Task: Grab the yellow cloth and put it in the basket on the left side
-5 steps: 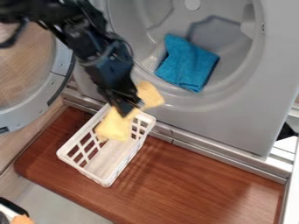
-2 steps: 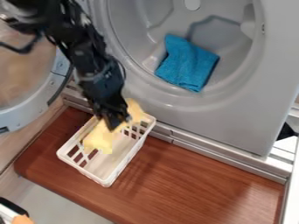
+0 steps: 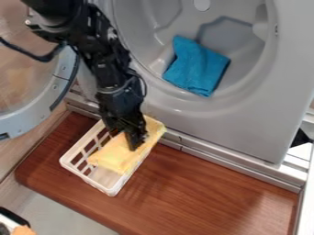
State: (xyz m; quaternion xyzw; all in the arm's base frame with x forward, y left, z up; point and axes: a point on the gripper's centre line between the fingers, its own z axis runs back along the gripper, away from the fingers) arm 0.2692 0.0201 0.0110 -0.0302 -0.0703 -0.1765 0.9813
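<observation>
Yellow cloth (image 3: 113, 157) fills much of the white plastic basket (image 3: 109, 190), left of the middle of the frame, its upper right end lying over the basket's rim. From the upper left of the camera view comes the black arm (image 3: 101, 53), its gripper (image 3: 135, 142) pointing down at the basket. Its fingers are closed on the yellow cloth, near the middle of the fabric — folds spread on both sides of the tips. Beneath the basket is a reddish-brown wooden board (image 3: 215, 183) with a visible grain, running across the lower part of the frame. At the upper right, a blue cloth (image 3: 196, 69) lies inside the grey drum (image 3: 236, 34) of a machine — its round door (image 3: 32, 112) stands open at the left edge.
</observation>
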